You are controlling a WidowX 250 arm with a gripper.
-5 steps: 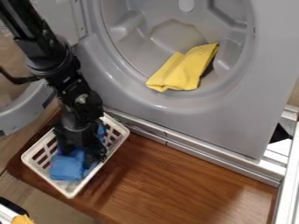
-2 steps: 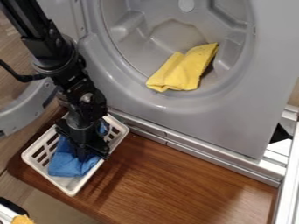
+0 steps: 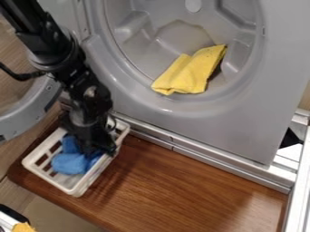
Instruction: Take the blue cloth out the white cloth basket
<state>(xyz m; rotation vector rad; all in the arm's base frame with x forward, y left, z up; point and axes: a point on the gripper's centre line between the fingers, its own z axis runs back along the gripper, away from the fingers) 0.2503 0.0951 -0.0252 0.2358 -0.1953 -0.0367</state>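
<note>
Camera view: from here I see the black gripper [image 3: 99, 147] down at the white basket [image 3: 50, 180], over the blue cloth [image 3: 70, 163] bunched inside it; I can't tell how far open it is, or whether it grips anything. The basket sits on brown wood [image 3: 187, 190], and a yellow cloth [image 3: 191, 74] lies in the grey opening [image 3: 176, 54] behind

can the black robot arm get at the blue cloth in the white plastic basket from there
Most likely yes. The black two-finger gripper hangs low over the blue cloth, and the basket has an open top, so nothing visible blocks it.
</note>
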